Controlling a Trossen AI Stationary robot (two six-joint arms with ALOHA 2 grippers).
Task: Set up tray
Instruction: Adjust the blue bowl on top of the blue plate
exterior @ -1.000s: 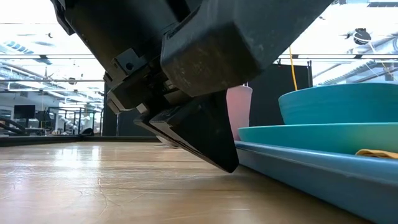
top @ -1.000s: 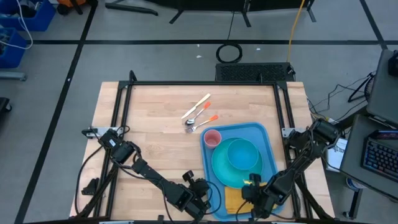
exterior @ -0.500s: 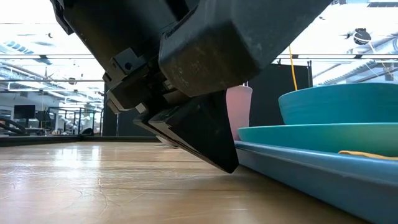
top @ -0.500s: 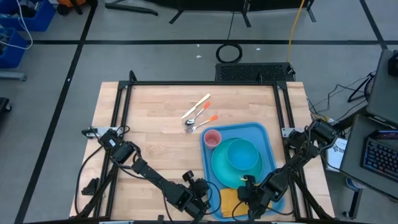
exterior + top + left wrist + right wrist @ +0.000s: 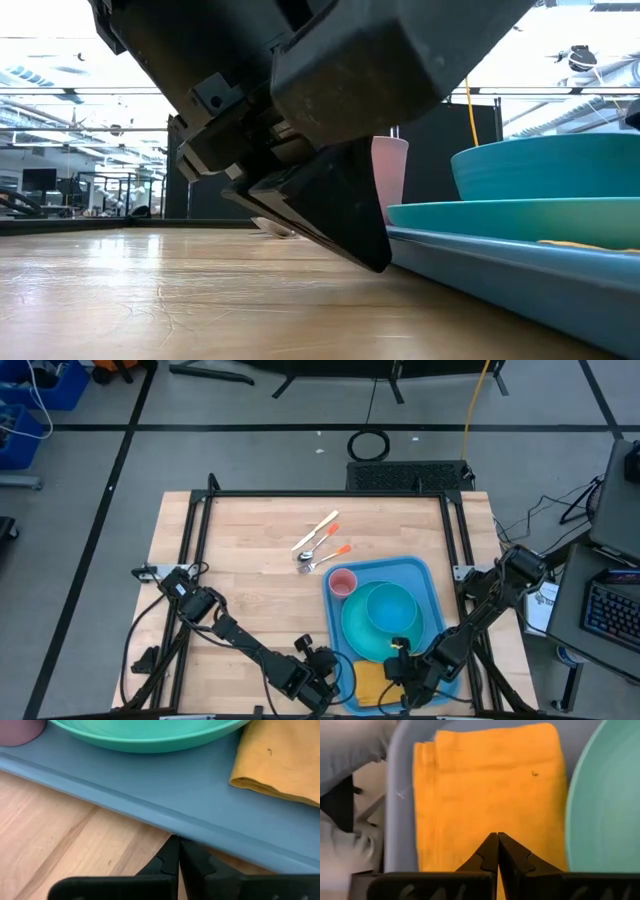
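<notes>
We see the blue tray at the table's front right, carrying a turquoise plate with a bowl, a pink cup and a yellow napkin. Our left gripper sits clenched at the tray's outer rim on the wood. Our right gripper hovers clenched over the napkin, gripping nothing.

High view looks straight down, low view skims the tabletop, both wrist views closely share the tray.
</notes>
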